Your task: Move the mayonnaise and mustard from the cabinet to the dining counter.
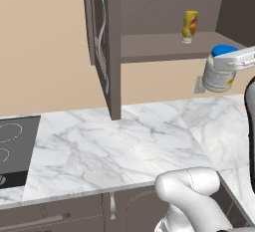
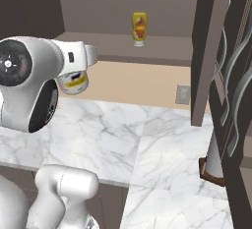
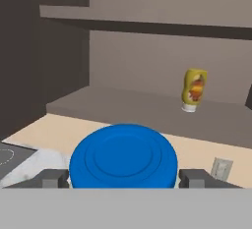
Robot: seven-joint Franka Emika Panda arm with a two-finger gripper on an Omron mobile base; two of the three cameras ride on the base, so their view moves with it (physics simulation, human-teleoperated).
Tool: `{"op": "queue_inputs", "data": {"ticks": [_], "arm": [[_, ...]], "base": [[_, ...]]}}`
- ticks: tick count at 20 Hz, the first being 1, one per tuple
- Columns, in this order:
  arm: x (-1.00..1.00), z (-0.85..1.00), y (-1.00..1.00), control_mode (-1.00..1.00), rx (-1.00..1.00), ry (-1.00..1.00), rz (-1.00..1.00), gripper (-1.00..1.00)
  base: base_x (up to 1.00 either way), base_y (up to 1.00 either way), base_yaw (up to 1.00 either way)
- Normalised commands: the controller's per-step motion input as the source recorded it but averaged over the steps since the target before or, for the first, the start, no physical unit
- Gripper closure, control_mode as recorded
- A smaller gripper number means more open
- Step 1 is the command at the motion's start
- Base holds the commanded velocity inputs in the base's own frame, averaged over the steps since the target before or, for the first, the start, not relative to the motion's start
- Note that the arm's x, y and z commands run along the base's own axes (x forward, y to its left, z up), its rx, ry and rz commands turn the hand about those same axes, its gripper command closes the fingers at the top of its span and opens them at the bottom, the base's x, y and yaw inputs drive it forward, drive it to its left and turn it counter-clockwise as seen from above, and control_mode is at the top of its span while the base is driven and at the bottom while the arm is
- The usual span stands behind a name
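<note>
End effector [image 3: 123, 180] gripped mayonnaise jar [image 1: 219, 69] clear of cabinet [image 1: 112, 47] | mustard bottle [image 3: 194, 89] stood back from shelf's front edge | risk: jar slipping during swing, hitting bench [image 1: 114, 141]

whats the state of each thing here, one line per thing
mayonnaise: held in the gripper, upright, out of the cabinet, above the marble worktop
mustard: standing cap-down on the cabinet shelf, untouched
cabinet: doors open
gripper: jaws wide, closed on the mayonnaise jar
cooktop: nothing on it
</note>
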Motion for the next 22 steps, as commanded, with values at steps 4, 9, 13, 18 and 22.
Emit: {"op": "queue_inputs", "data": {"ticks": [4,9,13,18,22], "arm": [[-0.68,0.00,0.00,-1.00,0.00,0.00,-0.13,1.00],[-0.22,0.00,0.00,-1.00,0.00,0.00,-0.13,1.00],[0.00,0.00,0.00,-1.00,0.00,-0.01,-0.03,1.00],[0.00,0.00,0.00,-1.00,0.00,0.00,0.00,1.00],[0.00,0.00,0.00,1.00,0.00,0.00,0.00,1.00]], "base": [[0.00,0.00,0.00],[0.00,0.00,0.00],[0.00,0.00,0.00],[0.00,0.00,0.00],[-0.19,0.01,0.00]]}}
